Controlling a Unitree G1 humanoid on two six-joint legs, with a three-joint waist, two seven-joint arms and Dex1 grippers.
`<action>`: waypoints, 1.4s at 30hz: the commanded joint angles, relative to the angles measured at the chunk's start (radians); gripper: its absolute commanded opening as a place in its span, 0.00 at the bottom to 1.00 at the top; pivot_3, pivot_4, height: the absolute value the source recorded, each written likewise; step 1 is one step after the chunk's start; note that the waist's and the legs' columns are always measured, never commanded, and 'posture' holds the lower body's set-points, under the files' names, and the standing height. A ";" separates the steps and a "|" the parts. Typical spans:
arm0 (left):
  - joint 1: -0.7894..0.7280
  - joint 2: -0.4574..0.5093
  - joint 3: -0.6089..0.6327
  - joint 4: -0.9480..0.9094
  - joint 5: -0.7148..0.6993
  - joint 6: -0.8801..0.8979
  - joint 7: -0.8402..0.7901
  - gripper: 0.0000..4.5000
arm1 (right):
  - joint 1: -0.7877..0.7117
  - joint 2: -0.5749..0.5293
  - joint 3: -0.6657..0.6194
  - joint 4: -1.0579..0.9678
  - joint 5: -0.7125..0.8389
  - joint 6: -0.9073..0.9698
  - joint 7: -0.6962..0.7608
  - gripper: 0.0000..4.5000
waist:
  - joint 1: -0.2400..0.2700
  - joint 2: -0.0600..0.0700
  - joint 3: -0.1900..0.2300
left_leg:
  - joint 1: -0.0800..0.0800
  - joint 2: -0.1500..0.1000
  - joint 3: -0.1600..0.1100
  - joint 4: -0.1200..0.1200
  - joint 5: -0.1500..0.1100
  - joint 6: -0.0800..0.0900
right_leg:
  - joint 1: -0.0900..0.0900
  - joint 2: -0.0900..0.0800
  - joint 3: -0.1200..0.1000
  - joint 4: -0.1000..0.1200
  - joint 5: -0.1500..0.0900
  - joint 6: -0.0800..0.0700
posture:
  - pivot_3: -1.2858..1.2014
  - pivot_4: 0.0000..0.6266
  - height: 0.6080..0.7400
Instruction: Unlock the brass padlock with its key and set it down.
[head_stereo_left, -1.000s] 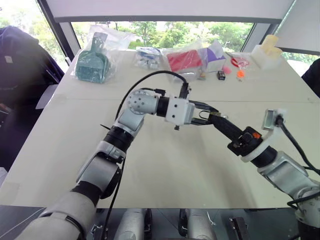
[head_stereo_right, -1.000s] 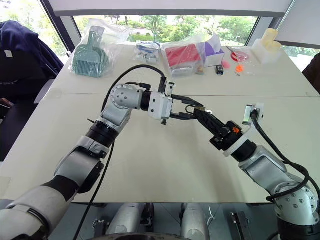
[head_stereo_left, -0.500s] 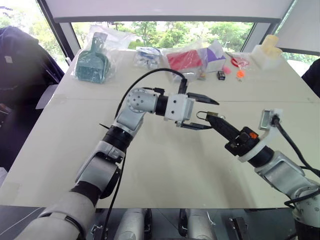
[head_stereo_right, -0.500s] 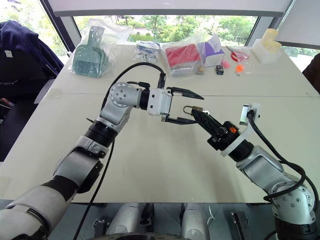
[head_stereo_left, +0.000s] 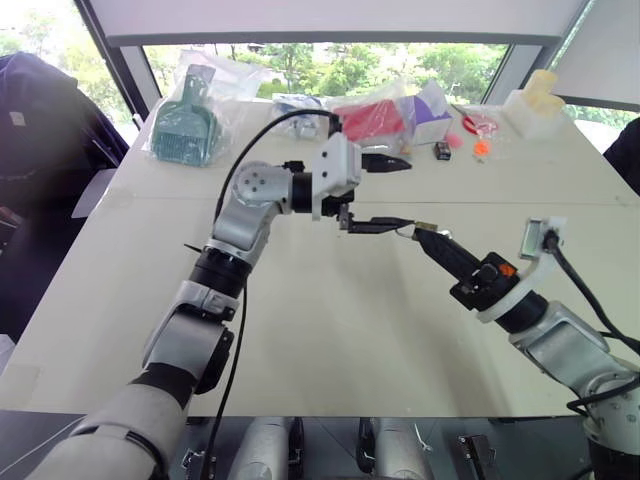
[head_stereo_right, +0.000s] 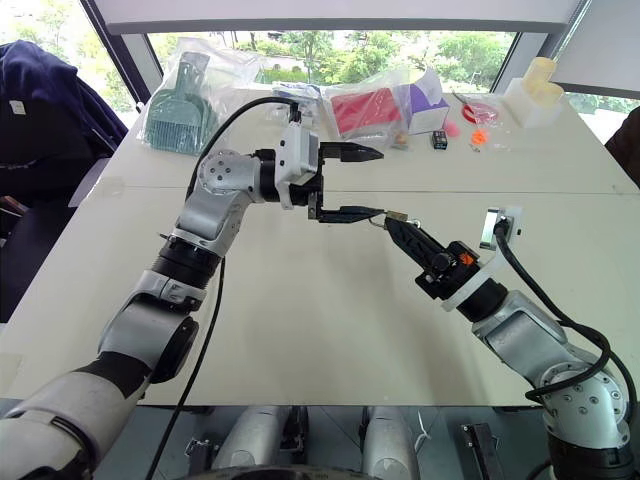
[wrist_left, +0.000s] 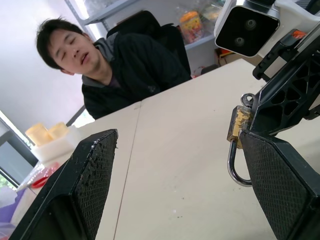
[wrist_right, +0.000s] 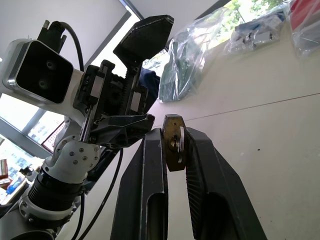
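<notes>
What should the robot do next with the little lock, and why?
Probably hand the padlock over to the left gripper. The right gripper holds it in the air, and the left gripper is open beside it.

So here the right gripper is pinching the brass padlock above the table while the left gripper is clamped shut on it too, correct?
Not quite. The left gripper is open, with its fingers spread beside the brass padlock, as the left wrist view shows. The rest holds: the right gripper pinches the padlock above the table.
</notes>
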 joint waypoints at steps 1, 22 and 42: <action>-0.009 0.005 0.020 -0.018 -0.003 -0.016 -0.005 0.89 | -0.019 0.008 -0.010 -0.017 0.009 -0.007 0.010 0.00 | 0.000 0.000 0.000 | 0.000 0.000 0.000 0.000 0.000 0.000 | 0.000 0.000 0.000 0.000 0.000 0.000 | 0.52 0.24 0.96; -0.037 -0.023 0.005 0.126 0.055 -0.123 -0.023 0.89 | -0.028 0.024 -0.001 -0.056 0.034 -0.009 -0.013 0.00 | 0.001 0.000 0.000 | 0.000 0.000 0.000 0.000 0.000 0.000 | 0.000 0.000 0.000 0.000 0.000 0.000 | 0.52 0.24 0.96; -0.008 0.018 0.000 0.189 0.094 -0.073 -0.027 0.89 | 0.015 0.053 0.029 -0.053 0.039 -0.025 -0.079 0.00 | -0.006 0.000 0.000 | 0.000 0.000 0.000 0.000 0.000 0.000 | 0.000 0.000 0.000 0.000 0.000 0.000 | 0.52 0.24 0.96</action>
